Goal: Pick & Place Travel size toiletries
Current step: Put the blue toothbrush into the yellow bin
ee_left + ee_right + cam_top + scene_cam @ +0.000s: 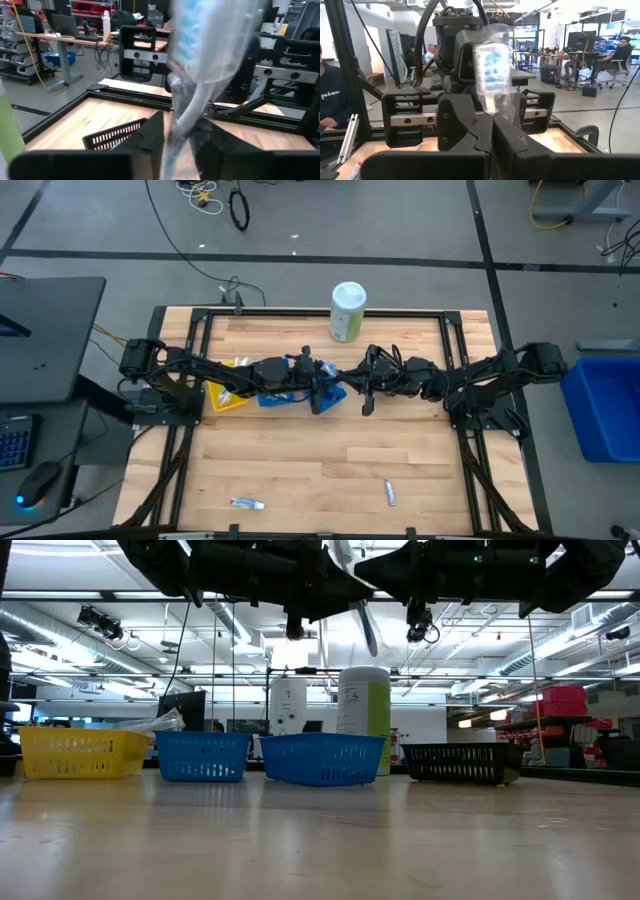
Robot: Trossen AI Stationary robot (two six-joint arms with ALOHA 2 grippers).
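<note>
Farthest left on the tabletop [300, 470] sat the yellow basket [80, 752], with pale wrapped items poking above its rim, then two blue baskets [203, 756] beside it. Above them the left tool [172, 142] hung mid-table, its fingers [150, 135] closed on the lower end of a wrapped toothbrush [210, 60] in clear crinkly film with blue print. The right tool [492, 127] met it from the other side, also clamped on the same packet, so the toothbrush was held in the air between both arms, over the middle blue basket [330, 395]. It looked very light, with a thin stiff handle inside a loose, slippery sleeve; the film would likely slide or crumple, so the better hold was probably across the hard handle rather than the empty flap of wrapper. With both tools pinching one packet, a pull from either arm could have torn the film or twisted it free. Just behind the arms stood the tall white-green canister [347, 311], close enough to be knocked by an elbow. To the right a black basket [462, 762] waited. Near the front edge two small tubes lay loose, well apart: one tube [247, 503] toward the left, the other tube [390, 493] toward the right; both seemed light and slick, best taken across the body.
</note>
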